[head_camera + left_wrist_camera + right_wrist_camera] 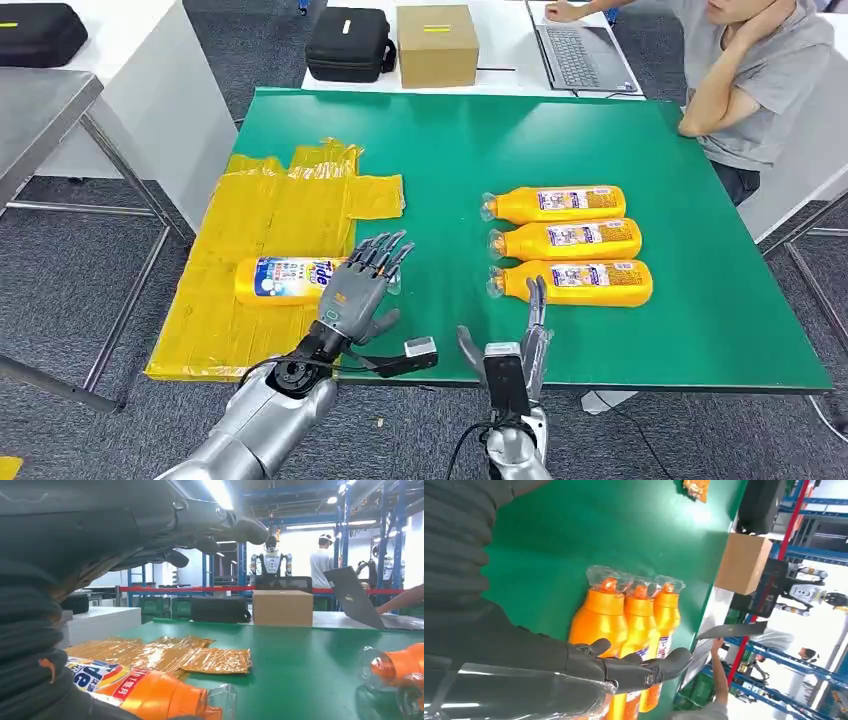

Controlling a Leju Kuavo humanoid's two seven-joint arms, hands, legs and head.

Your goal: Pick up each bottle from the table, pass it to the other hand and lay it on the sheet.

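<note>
Three orange plastic bottles (565,243) lie side by side on the green worktop (450,160); a fourth labelled orange bottle (290,279) rests on the yellow plastic sheet (270,215); the left hand (362,285) hovers spread above it, holding nothing; the right hand (520,345), fingers apart, nears the closest bottle; they look full, smooth, slippery; best gripped round the labelled middle.
</note>
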